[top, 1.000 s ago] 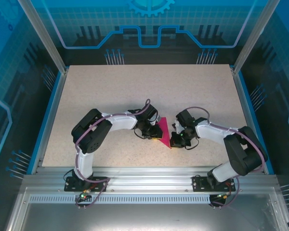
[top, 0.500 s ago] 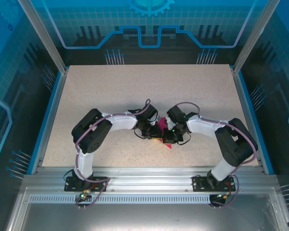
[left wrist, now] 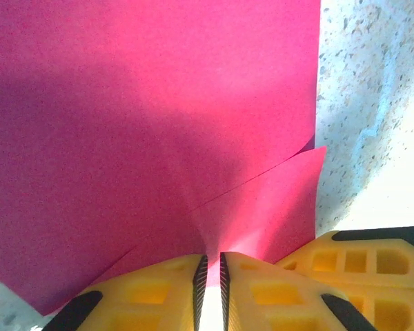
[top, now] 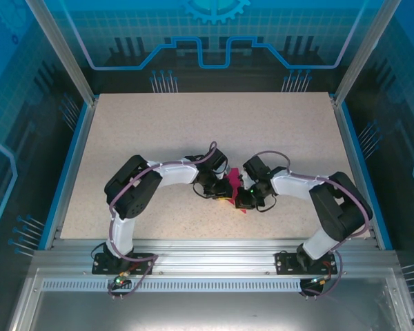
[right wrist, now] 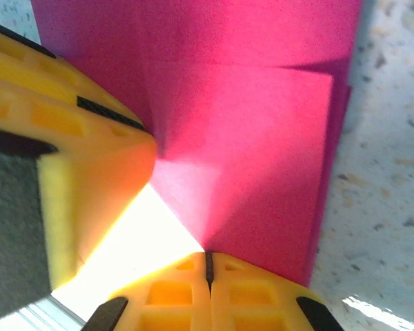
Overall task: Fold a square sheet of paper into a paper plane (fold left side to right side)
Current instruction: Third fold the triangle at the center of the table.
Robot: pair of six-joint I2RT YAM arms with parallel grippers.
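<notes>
Top external view, creased magenta paper sheet [top: 233, 181] toward 6 o'clock of table [top: 193, 124], left gripper [left wrist: 210, 258] part open at its edge, right gripper [right wrist: 207, 254] clenched on its fold

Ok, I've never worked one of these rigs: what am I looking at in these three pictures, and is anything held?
Two robot arms, the left arm and the right arm, are bolted at the near edge of a speckled table. The wide picture looks down from above and behind them. The other two come from cameras on the wrists, and the yellow fingers at the bottom of each are that arm's own. The pink paper sits between the arms, partly folded. The left gripper is part open at its edge and the right gripper is shut on it, close together.
</notes>
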